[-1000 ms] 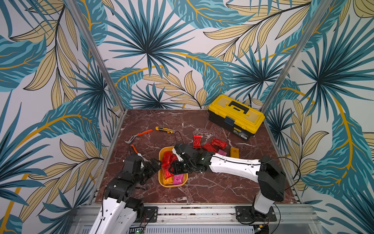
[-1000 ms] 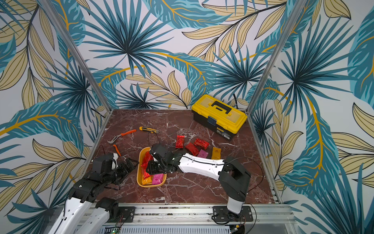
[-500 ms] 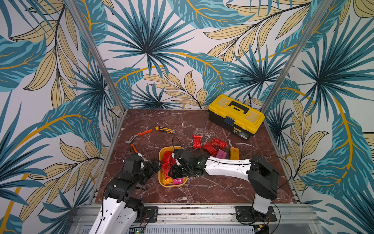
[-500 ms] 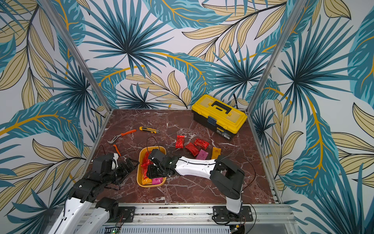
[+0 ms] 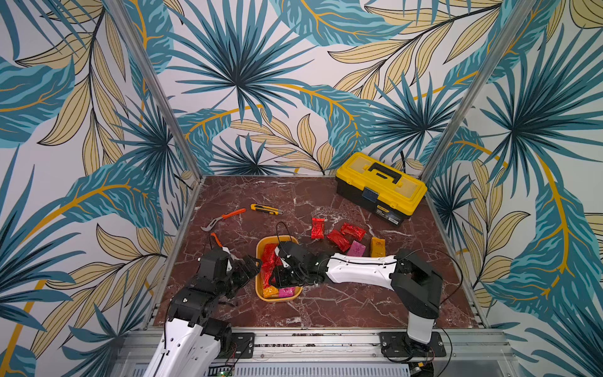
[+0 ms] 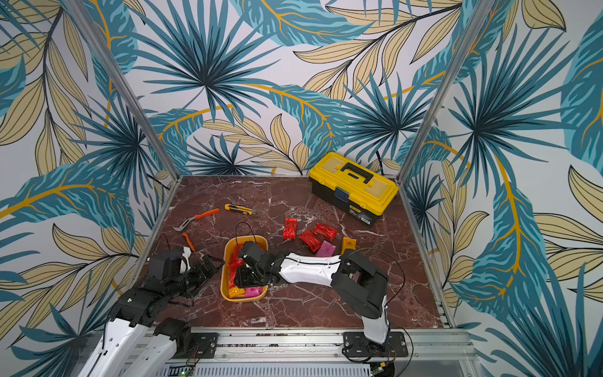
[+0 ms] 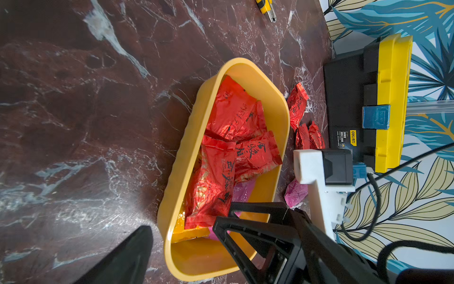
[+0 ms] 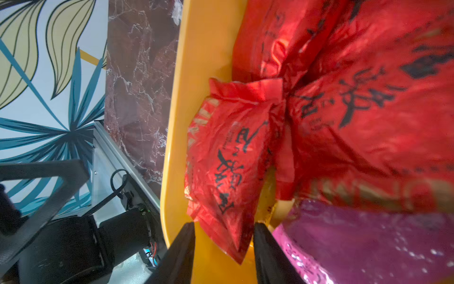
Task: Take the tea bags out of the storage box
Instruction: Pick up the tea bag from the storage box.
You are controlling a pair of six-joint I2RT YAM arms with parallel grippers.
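Just left of box (image 5: 280,299), left pincer (image 5: 249,269) gaping wide and empty, inside box a heap of bags (image 7: 221,172), right pincer (image 8: 223,228) half-open astride red bag (image 8: 226,159) end, grip unclear, right of box five loose bags (image 5: 337,240) on bench (image 5: 326,310), toolbox (image 5: 380,187) farther right

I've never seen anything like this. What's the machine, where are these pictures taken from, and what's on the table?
Two robot arms, each ending in a two-fingered gripper. Two pictures look down from overhead; two come from cameras on the wrists. On the table: a yellow tray of foil tea bags, five sachets outside it, a toolbox, a utility knife, pliers. The right gripper reaches into the tray, open around a red sachet, not yet squeezing it. The left gripper sits open at the tray's edge, holding nothing.
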